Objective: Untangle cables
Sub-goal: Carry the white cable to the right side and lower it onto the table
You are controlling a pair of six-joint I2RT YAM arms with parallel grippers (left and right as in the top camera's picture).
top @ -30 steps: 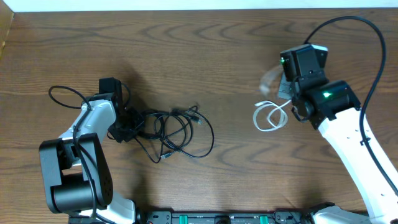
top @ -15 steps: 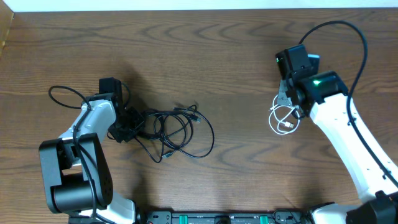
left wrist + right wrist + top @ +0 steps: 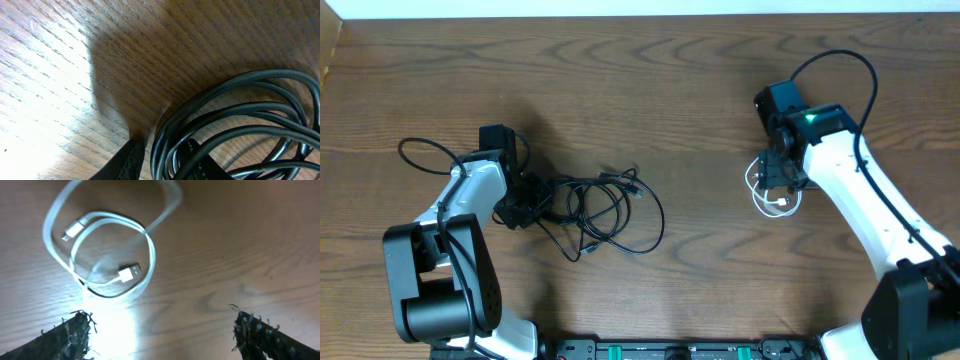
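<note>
Right gripper (image 3: 161, 322) hangs with its jaws flung wide and nothing in them. The white cable (image 3: 131, 271) lies loose on the table (image 3: 650, 80) right beneath it, out at 3 o'clock in the overhead view. It's a free coil with both plugs showing, well apart from the rest, so that one looks sorted. Over at 9 o'clock, the left gripper (image 3: 520, 205) is narrow, with strands of the black cables (image 3: 270, 73) running between its fingers: pinched, I reckon. Those black cables sit in a looped, crossing heap just left of centre. Separating them is what's left, and I'd say that's most of the job.
</note>
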